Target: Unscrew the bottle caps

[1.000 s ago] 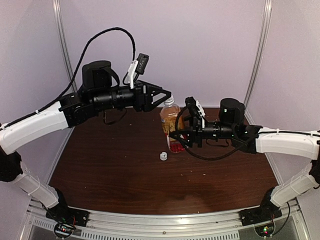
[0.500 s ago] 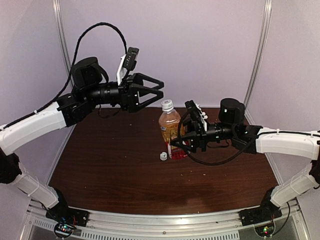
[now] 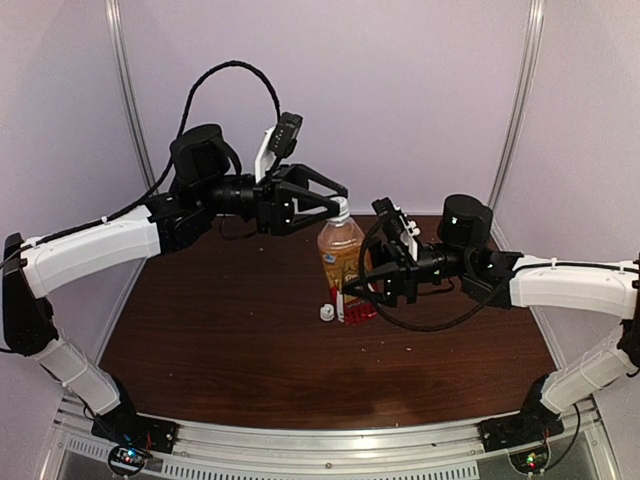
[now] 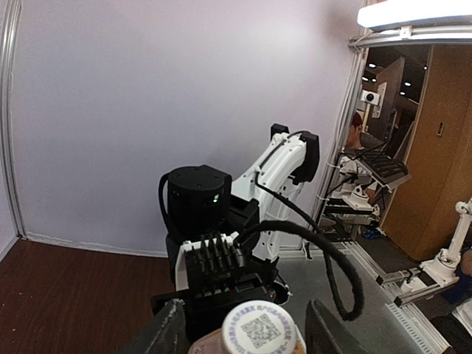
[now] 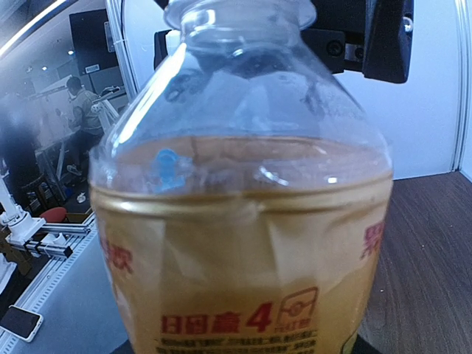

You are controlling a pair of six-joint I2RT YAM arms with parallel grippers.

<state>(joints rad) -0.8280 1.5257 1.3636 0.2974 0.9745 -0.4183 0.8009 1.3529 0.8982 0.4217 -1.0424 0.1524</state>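
The amber bottle (image 3: 343,255) with a red label is held upright above the brown table (image 3: 220,330), its white cap (image 3: 339,207) still on. My right gripper (image 3: 356,291) is shut on the bottle's lower body; the bottle (image 5: 251,221) fills the right wrist view and hides the fingers. My left gripper (image 3: 338,200) is open, its fingers on either side of the cap. In the left wrist view the cap (image 4: 259,330) sits between the two fingers (image 4: 166,332) with a gap on each side. A loose white cap (image 3: 326,313) lies on the table left of the bottle. The clear bottle is out of view.
Lilac walls with metal corner posts (image 3: 517,110) enclose the table. An aluminium rail (image 3: 330,445) runs along the near edge with both arm bases. The right arm's black cable (image 3: 420,318) loops low just right of the bottle.
The left gripper was at the cap one second ago, lifted up and left while open, and is now back around the cap. The right gripper kept hold of the bottle.
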